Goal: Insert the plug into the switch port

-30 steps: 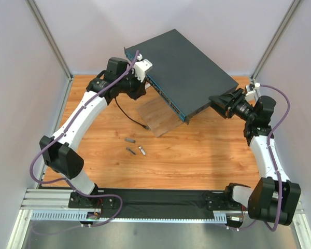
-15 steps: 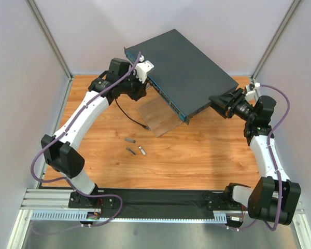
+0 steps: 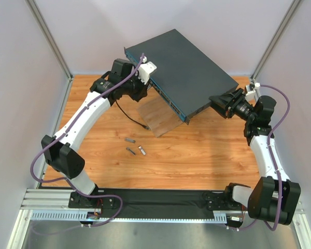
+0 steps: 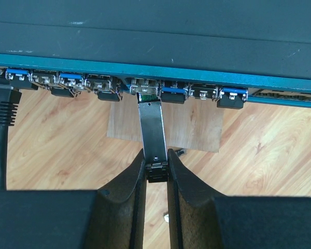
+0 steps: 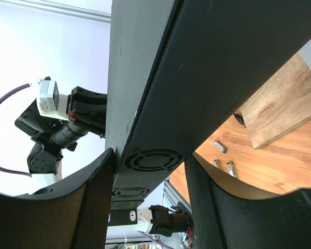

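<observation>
Left jaws nearly closed, pinching the black tail end of the plug (image 4: 152, 129), a slim silver metal bar. The plug stands straight out ahead of the jaws. Its green-edged tip is at the mouth of a middle port on the switch (image 4: 155, 41). Can't tell how deep it sits, as the port rim hides the tip.

Right jaws about half open and clamped across the short end of the switch (image 5: 160, 98), one finger on each flat face, round fan grilles (image 5: 151, 160) between them.

The switch (image 3: 181, 70) is a big flat dark grey box, matte, with a teal front edge and a row of small metal ports, some with blue tabs. It is held up well above the far middle of the worktop (image 3: 207, 155), turned diagonally, its front edge above a pale wooden board (image 3: 158, 118).

A black ribbed cable (image 4: 1, 119) is plugged into the far-left port and trails down to the worktop.

Worktop is orange-brown wood-grain laminate. Three small loose metal plugs (image 3: 135, 147) lie near the middle, well apart from both jaws. Plain white walls on three sides, metal posts (image 3: 52, 41) at the corners.
</observation>
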